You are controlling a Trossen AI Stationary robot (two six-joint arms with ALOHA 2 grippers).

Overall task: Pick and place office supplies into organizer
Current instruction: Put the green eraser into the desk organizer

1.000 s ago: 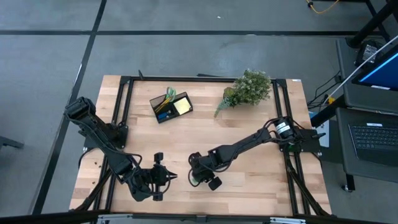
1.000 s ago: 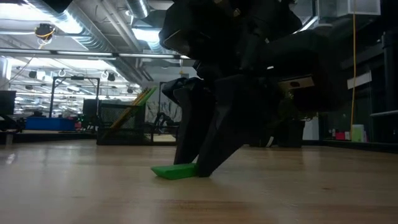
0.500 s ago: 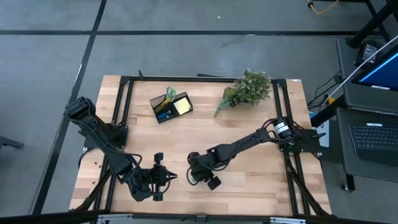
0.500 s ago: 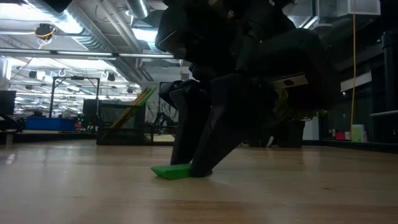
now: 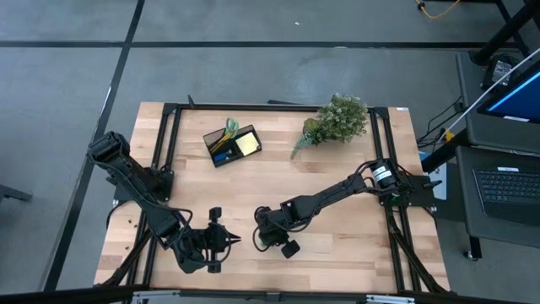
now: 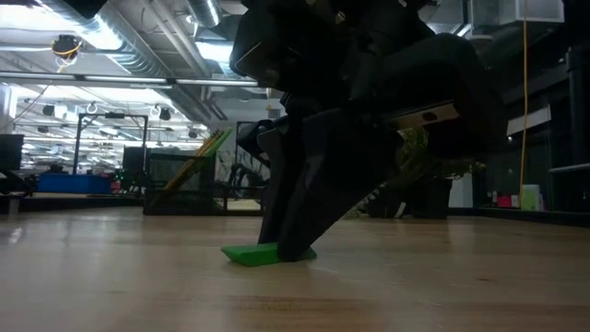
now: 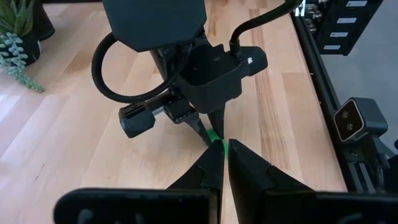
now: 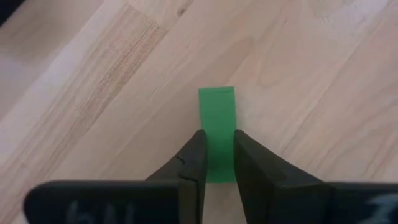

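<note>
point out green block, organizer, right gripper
green block [image 8: 217,115]: right wrist view, bare top face ahead of the fingers.
organizer [image 5: 221,152]: high view, left of the plant.
right gripper [image 8: 217,148]: right wrist view, midway between fingertips closed on the block.

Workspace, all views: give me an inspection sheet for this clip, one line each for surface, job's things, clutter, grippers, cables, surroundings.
Surface: pale wood table in a black frame, flat and dry.
Job's things: small green block lying flat on the wood near the front; organizer at the back, holding green-handled scissors and a yellow sticky-note pad.
Clutter: leafy plant at the back right, apart from the organizer.
Grippers: right gripper down at the table, jaws closed against the block's two sides; left gripper front left, jaws shut, holding nothing.
Cables: black cable looped on the right wrist.
Surroundings: grey floor; laptop on a stand to the right.
</note>
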